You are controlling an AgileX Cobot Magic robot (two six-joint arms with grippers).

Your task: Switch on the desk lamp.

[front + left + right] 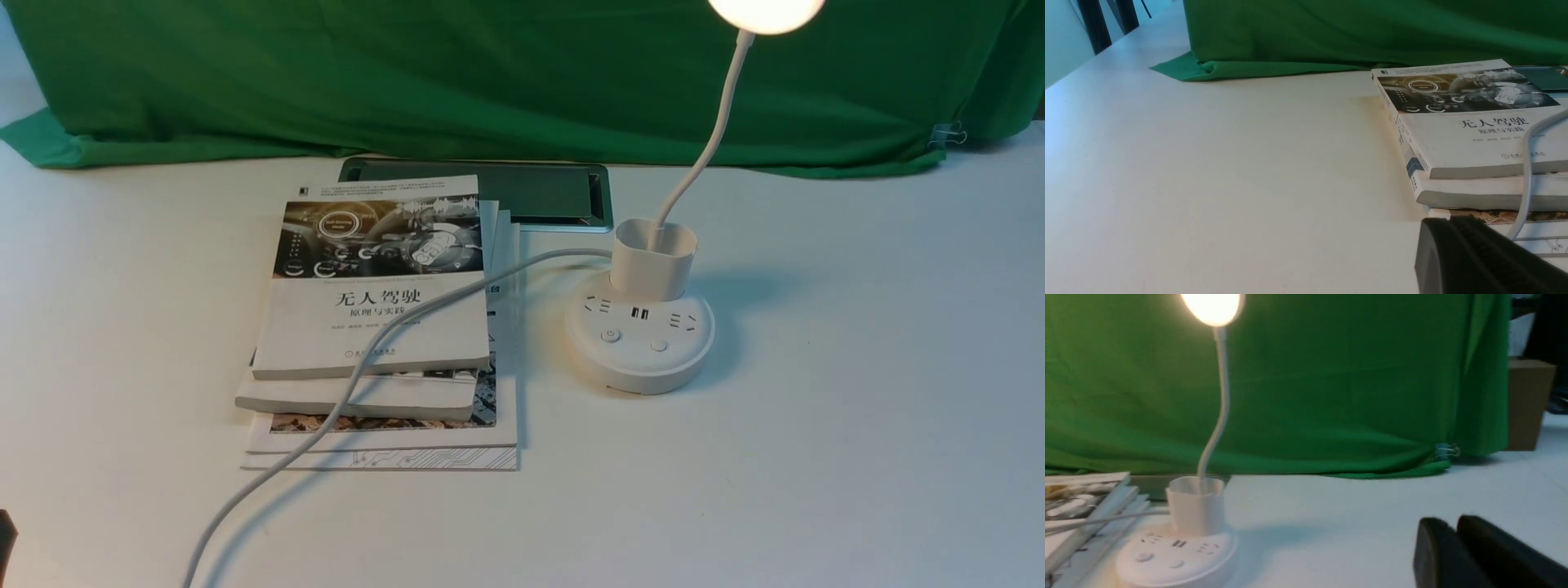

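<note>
The desk lamp stands right of the table's middle, its round head [765,12] glowing warm white at the top of the front view. A thin neck [712,131] rises from the cup holder [653,260] on the puck base [639,351], which shows two buttons [611,335]. The right wrist view shows the lit head [1212,306] and base [1175,555] too. My right gripper [1447,526] hangs well to the lamp's right, apart from it, its fingers part open and empty. My left gripper [1447,222] sits low by the books, shut and empty.
A stack of books [375,310] lies left of the lamp, with the lamp's white cable [367,367] trailing over it toward the front edge. A dark green tray sits behind the books. Green cloth [490,73] covers the back. A cardboard box [1529,404] stands far right.
</note>
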